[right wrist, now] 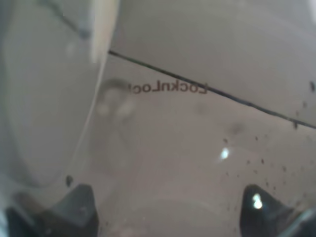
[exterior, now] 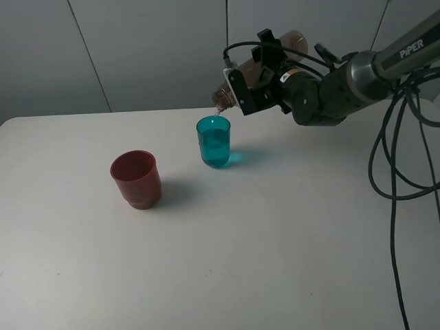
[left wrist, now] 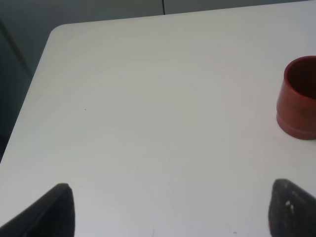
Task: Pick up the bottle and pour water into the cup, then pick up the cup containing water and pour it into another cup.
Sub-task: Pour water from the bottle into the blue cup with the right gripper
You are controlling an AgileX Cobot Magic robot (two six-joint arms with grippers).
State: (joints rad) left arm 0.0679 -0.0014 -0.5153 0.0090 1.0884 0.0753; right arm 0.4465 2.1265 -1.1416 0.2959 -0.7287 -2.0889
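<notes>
Grey wall panels (exterior: pixel 137 48) stand behind a white worktop (exterior: pixel 275 247) with rounded corners, seen from the high camera. From the right of that view the right arm (exterior: pixel 357 69) reaches in above the surface, black cables (exterior: pixel 395 172) hanging off it, and the right claw (exterior: pixel 256 81) is clamped around the bottle (exterior: pixel 294 40). The bottle is held in the air, tipped well past level, its base up toward the wall and its narrow threaded neck slanting down. Its mouth sits just above the far rim of the teal cup (exterior: pixel 214 143). That cup stands upright near the middle of the worktop, with water showing partway up its see-through sides. The red cup (exterior: pixel 137 179) stands upright too, nearer the camera and to the left of the teal one, well apart from it and from the arm. In the right wrist view the translucent bottle fills the picture, mirrored lettering (right wrist: pixel 168 88) showing through its wall, and the dark fingertips (right wrist: pixel 74 207) press against it on either side. The left claw (left wrist: pixel 170 210) shows only in its own wrist view: the two dark fingertips (left wrist: pixel 54 212) stand wide apart over bare worktop with nothing between them. The red cup (left wrist: pixel 298 101) appears at the edge of that view, clear of the claw.
</notes>
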